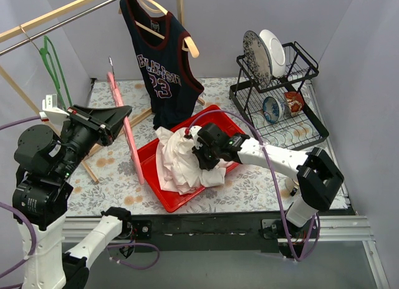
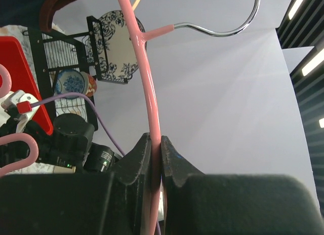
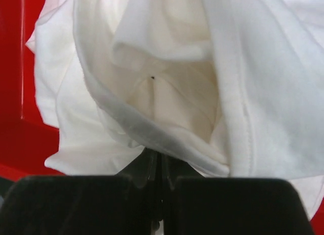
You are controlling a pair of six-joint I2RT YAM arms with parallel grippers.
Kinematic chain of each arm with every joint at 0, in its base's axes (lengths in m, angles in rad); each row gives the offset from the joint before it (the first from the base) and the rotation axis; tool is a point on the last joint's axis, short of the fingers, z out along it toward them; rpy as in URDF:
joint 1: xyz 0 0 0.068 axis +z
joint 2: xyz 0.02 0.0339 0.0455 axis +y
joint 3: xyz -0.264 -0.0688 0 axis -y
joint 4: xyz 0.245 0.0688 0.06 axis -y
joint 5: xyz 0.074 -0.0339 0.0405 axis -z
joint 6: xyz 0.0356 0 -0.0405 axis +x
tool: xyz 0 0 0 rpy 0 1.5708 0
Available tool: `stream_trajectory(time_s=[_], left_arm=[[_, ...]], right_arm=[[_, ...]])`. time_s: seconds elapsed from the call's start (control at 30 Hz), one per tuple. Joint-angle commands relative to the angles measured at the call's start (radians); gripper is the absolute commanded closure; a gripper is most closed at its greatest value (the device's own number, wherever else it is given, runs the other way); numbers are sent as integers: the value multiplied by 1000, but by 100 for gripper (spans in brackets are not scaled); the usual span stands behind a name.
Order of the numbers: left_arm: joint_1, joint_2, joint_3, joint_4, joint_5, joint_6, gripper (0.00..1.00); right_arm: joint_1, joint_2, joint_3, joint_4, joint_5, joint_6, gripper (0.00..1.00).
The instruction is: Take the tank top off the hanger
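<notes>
The white tank top [image 1: 181, 161] lies bunched in the red tray [image 1: 163, 198]. My right gripper [image 1: 201, 153] is shut on a fold of it at its right side; in the right wrist view the jaws [image 3: 161, 161] pinch the white fabric [image 3: 167, 83]. The pink hanger [image 1: 128, 134] stands steeply at the tray's left edge. My left gripper [image 1: 120, 114] is shut on its bar, and the left wrist view [image 2: 156, 154] shows the pink bar [image 2: 147, 78] clamped between the fingers, its metal hook [image 2: 223, 30] above. Whether the hanger's lower end still sits inside the fabric is hidden.
A navy jersey [image 1: 161, 58] hangs on a wooden hanger from the rail [image 1: 56, 18] at the back. A green hanger [image 1: 53, 68] hangs at the left. A black dish rack [image 1: 280, 96] with plates stands at the back right.
</notes>
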Motion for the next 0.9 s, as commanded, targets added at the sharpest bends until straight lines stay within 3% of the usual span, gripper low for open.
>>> stream_trajectory(time_s=[0.0,0.1,0.2,0.3,0.4,0.5,0.53,0.6,0.63,0.7,0.87], left_arm=[[-3,14,14,68,-88,-58,100],[-5,35,-2,91,-105,-44,100],[-3,18,-70,155,-105,-57,100],[-3,9,-137,218,-127,-74,100],[-3,30,-150,311,-115,-6,100],[-3,69,-105,350,-125,77,100],[-3,72,-98,351,-136,90,100],[-5,78,-96,374,-164,122,100],[-3,83,-96,405,-164,134,100],[-3,98,-87,439,-204,194,100],[-5,193,20,444,-268,254,100]], right_arm=[[-5,6,71,87,159,15,99],[-5,-20,100,155,277,-20,99],[-3,-78,56,325,355,-99,99],[-6,-144,-107,610,358,-155,99],[-5,-144,-184,671,280,-117,99],[-6,-121,-221,652,242,-57,71],[-6,-114,-221,628,254,-42,50],[-6,-111,-205,567,277,-25,31],[-8,-123,-204,554,286,-5,6],[-6,-152,-213,537,317,14,1],[-6,-299,-210,456,312,49,1]])
